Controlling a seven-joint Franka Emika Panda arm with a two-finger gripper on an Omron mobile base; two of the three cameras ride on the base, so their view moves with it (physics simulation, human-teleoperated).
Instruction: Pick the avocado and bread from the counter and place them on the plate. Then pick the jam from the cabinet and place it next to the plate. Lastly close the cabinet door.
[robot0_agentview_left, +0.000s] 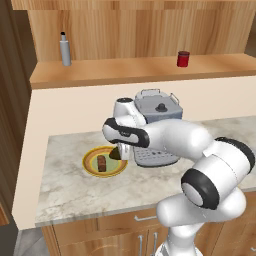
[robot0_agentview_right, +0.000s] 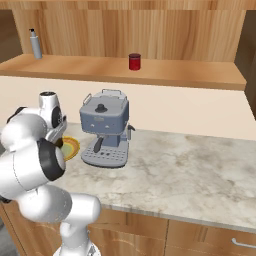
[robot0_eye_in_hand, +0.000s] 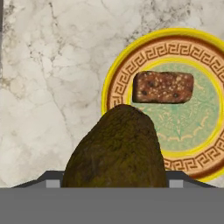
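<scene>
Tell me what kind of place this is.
A simulated kitchen, most likely: a marbled stone counter with wooden drawers below, a coffee machine on it, and a plate holding bread.

Glossy white rounded arm (robot0_agentview_left: 200, 150) — black joint bands — bulbous segments.

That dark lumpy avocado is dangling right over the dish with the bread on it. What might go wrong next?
Two risks stand out. The gripper holds the dark green-brown oval avocado over the near rim of the round yellow-rimmed plate, so released here it may roll onto the beige marbled counter. Carried further in, it could land on the brown rectangular bread and knock it aside.
</scene>
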